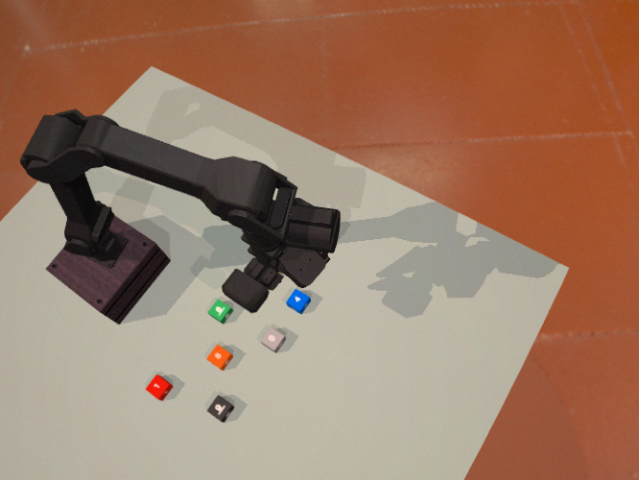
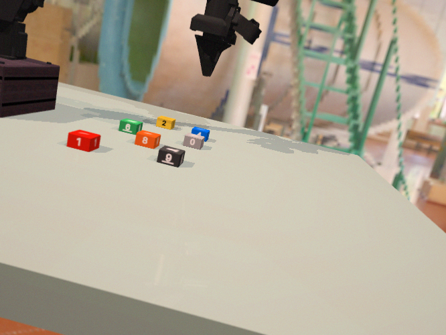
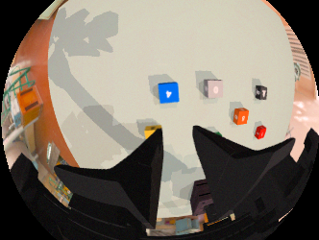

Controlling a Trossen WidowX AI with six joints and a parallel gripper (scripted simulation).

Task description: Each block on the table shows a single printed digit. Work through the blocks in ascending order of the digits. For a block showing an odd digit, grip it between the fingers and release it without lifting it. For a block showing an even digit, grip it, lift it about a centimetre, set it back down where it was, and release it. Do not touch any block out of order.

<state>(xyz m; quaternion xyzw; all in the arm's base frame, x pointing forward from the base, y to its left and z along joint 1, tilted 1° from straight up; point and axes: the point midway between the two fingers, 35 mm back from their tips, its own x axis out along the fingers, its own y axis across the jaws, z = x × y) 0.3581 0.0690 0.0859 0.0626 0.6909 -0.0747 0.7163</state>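
My gripper (image 2: 207, 75) (image 3: 178, 132) is partly open and empty, high above the table. The yellow 2 block (image 2: 165, 122) (image 3: 153, 131) lies below it, partly behind a finger in the wrist view and almost wholly hidden in the top view. The blue 4 block (image 1: 298, 300) (image 2: 200, 133) (image 3: 168, 92) and grey 0 block (image 1: 272, 339) (image 2: 193, 141) (image 3: 213, 89) stand near each other. The green 6 block (image 1: 220, 311) (image 2: 130, 126), orange 8 block (image 1: 220, 356) (image 2: 147, 139), red 1 block (image 1: 158, 387) (image 2: 83, 140) and black 9 block (image 1: 221, 408) (image 2: 171, 156) also rest on the table.
The arm's dark wooden base (image 1: 103, 278) (image 2: 29, 86) stands on the pale table (image 1: 387, 387) (image 2: 252, 216), left of the blocks in the top and exterior views. The arm reaches over the table's back part, and its shadows fall there.
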